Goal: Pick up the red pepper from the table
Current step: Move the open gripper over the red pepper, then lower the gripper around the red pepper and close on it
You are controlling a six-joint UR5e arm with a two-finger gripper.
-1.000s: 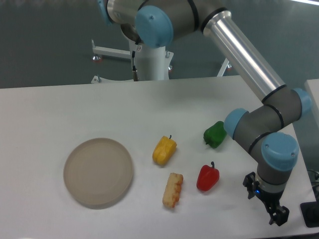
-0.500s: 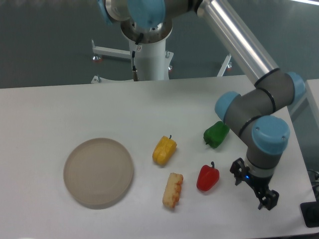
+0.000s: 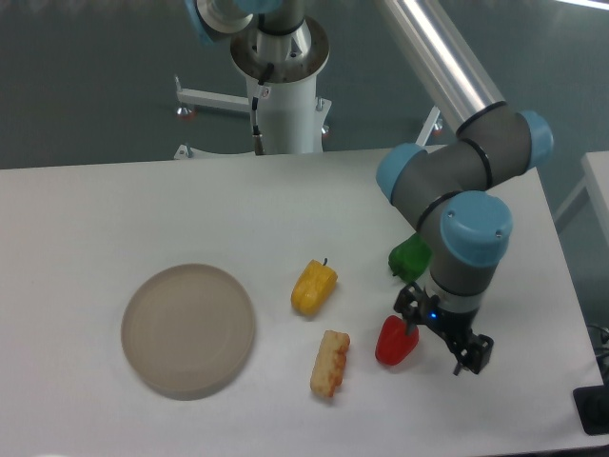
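The red pepper is small and glossy and lies on the white table, right of centre near the front. My gripper hangs just to the right of it and over its upper right edge, hiding the stem. The dark fingers stand apart with nothing between them, so the gripper is open and empty. The pepper rests on the table and I see no finger closed on it.
A green pepper lies just behind the red one, partly hidden by my arm. A yellow pepper and a pale orange-flecked food piece lie to the left. A round beige plate sits at front left. The table's right edge is close.
My arm has swung left from the table's front right corner. The gripper now hangs right beside the red pepper. The objects have not moved.
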